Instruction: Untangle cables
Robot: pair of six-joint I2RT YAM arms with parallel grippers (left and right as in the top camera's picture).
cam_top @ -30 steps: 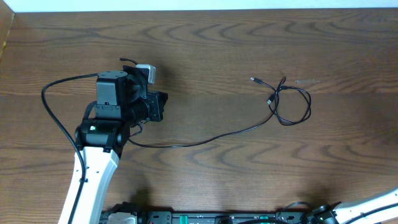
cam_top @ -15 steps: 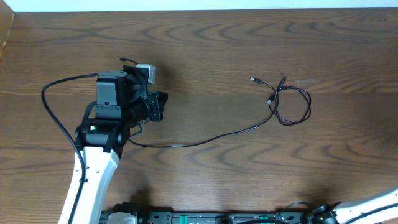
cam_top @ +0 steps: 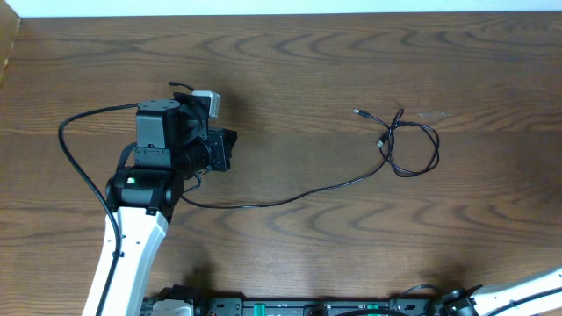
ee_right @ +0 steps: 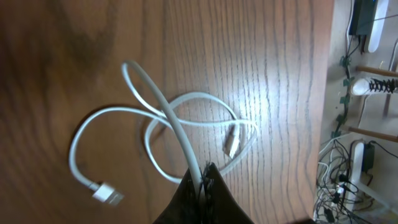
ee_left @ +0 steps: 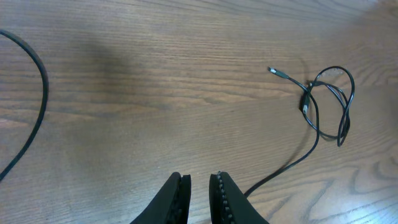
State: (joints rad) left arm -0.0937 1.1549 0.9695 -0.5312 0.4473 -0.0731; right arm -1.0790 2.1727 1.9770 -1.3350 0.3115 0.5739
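The thin black cable (cam_top: 263, 204) with small plug ends is lying on the dark brown wood-grain surface (cam_top: 290, 53), most of it to the right of the white-and-black left arm (cam_top: 132, 237). In the overhead view one long run is curving from just beside that arm toward the right. There it is gathering into a small loose loop with strands crossing one another. One small plug end (cam_top: 358, 112) is pointing up and left, and a second plug end (cam_top: 379, 142) is resting near the loop's left side. The left jaws are hanging over bare wood with nothing between them and are set narrow. In the left wrist view the two ribbed black fingers (ee_left: 177, 198) are standing with only a slim gap, and the black cable's long run is passing close by on their right without touching them. A thicker black arm cable (ee_left: 40, 93) is arcing down the left side of that view. The thin white cable (ee_right: 165, 114) is showing only in the right wrist view. It is lying in overlapping loops on the surface near its right edge, with a flat wide white plug (ee_right: 106, 194) at the lower left and a smaller plug (ee_right: 231, 142) lying among the loops. The right jaws are pinching one strand of the white cable between dark fingers (ee_right: 209, 186) pressed together. Only a sliver of the pale right arm (cam_top: 527, 288) is showing at the overhead's bottom right corner.
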